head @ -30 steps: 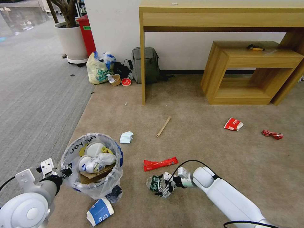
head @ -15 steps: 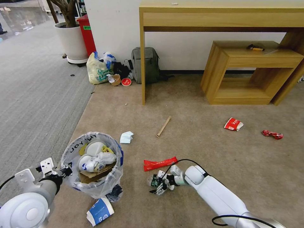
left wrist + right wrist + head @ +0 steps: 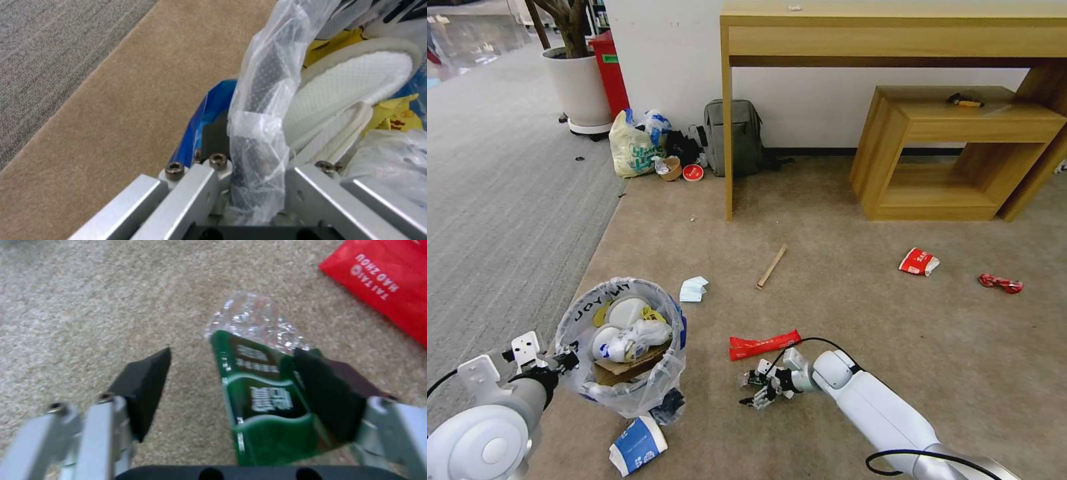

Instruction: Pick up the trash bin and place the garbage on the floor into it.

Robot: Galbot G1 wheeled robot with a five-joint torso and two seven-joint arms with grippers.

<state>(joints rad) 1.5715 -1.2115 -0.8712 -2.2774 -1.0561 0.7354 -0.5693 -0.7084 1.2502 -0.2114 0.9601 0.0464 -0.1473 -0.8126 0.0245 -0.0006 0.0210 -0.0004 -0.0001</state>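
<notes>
Beige short-pile carpet [image 3: 840, 313] across most of the frame, grey ribbed carpet [image 3: 500, 200] on the left. Round bin [image 3: 620, 347] at lower left, crinkly clear liner, white slippers [image 3: 627, 313] and cardboard inside. Left gripper [image 3: 564, 363] clamped on its rim. Crushed bottle [image 3: 752, 379] with green label at lower centre, lying flat on the carpet, long axis pointing away from the right gripper [image 3: 764, 390]. Fingers [image 3: 142, 386] spread, one pad touching the label. Flat red wrapper [image 3: 764, 345] just above.

White wall [image 3: 827, 107] behind, long pale wooden desk [image 3: 894, 37] against it, low wooden shelf unit [image 3: 960, 153] beneath, grey ribbed carpet [image 3: 500, 187] alongside beige short-pile carpet [image 3: 854, 300].
</notes>
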